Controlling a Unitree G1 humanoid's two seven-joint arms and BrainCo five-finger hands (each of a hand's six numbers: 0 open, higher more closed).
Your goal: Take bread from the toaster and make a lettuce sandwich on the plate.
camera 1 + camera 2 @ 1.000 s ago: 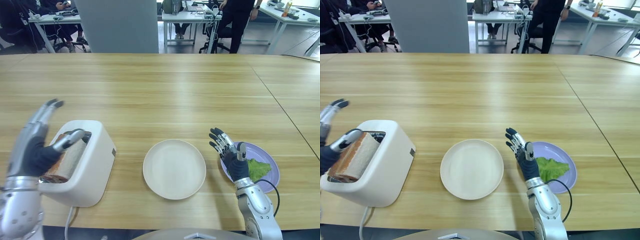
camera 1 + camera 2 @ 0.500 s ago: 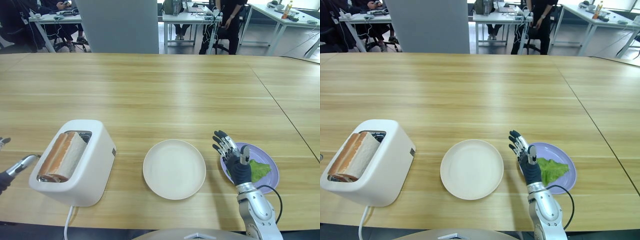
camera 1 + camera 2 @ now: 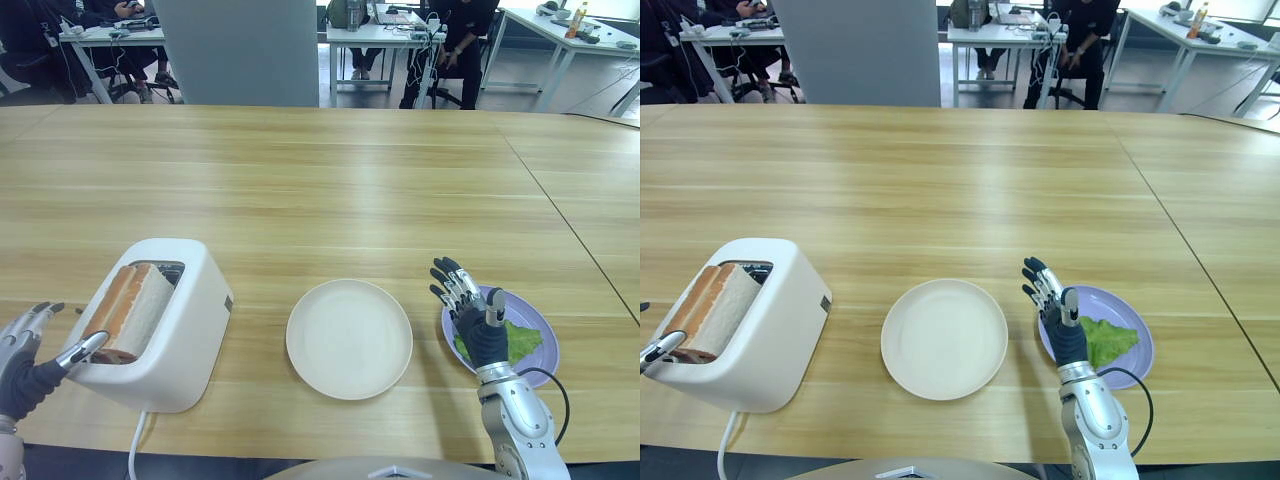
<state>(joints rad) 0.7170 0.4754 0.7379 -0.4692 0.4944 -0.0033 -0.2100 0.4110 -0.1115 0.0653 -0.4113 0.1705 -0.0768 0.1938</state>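
Both hands spread, holding nothing, bread in the toaster.

I saw the left hand [image 3: 25, 362] fingers splayed, one tip at the near corner of the toaster [image 3: 170, 325], with bread [image 3: 132, 298] in its slot. The right hand [image 3: 472, 318] stood upright and straight-fingered at the rim of the purple dish [image 3: 541, 322] of lettuce [image 3: 522, 340]. The plate [image 3: 348, 338] lay bare between toaster and dish. The wood table [image 3: 320, 170] ran wide beyond, with desks [image 3: 385, 30] behind its far edge.
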